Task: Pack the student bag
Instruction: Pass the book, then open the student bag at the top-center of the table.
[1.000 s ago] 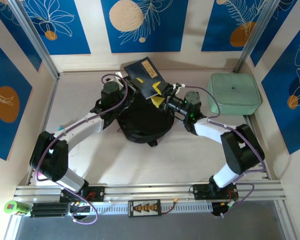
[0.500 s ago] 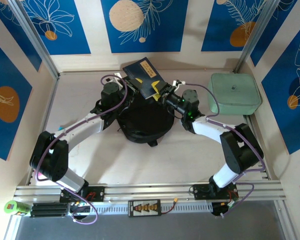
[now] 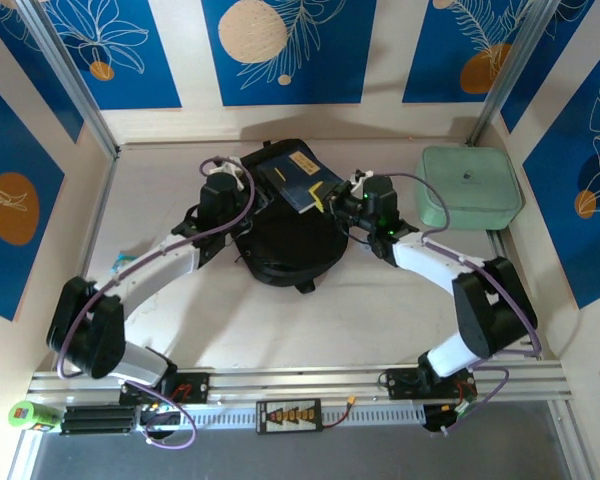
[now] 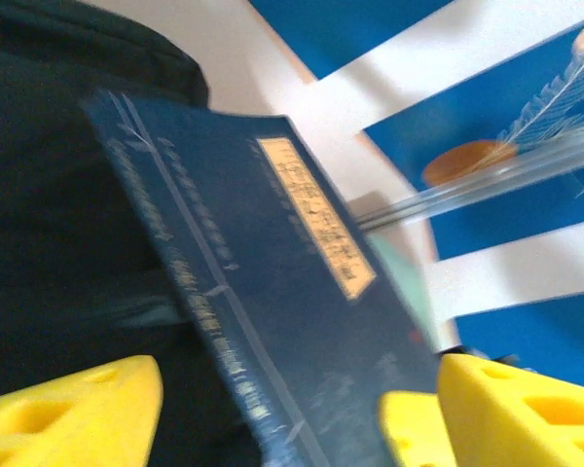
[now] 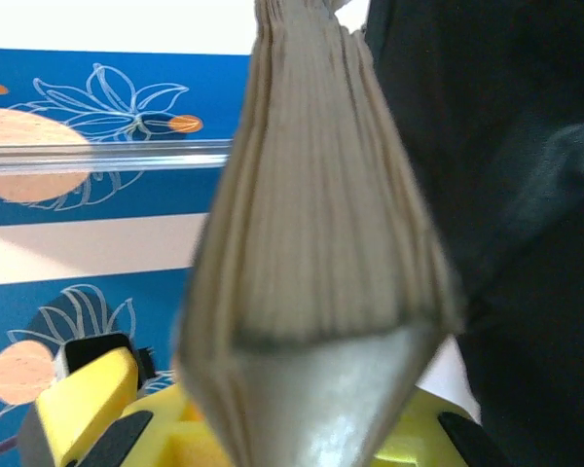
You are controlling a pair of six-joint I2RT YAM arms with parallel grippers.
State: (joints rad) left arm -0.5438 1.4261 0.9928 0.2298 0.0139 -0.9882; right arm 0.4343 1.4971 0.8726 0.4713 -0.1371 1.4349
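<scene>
My right gripper [image 3: 332, 200] pinches the book [image 3: 295, 176] by 1 edge; my left gripper [image 4: 273, 404] is open. The book could snag on the student bag [image 3: 285, 245] and twist loose.

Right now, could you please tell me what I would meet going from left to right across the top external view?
Left claw, large black soft fabric backpack, right claw, pale mint-green rounded zip case; the dark blue book overlaps the backpack, so I leave it out.
</scene>
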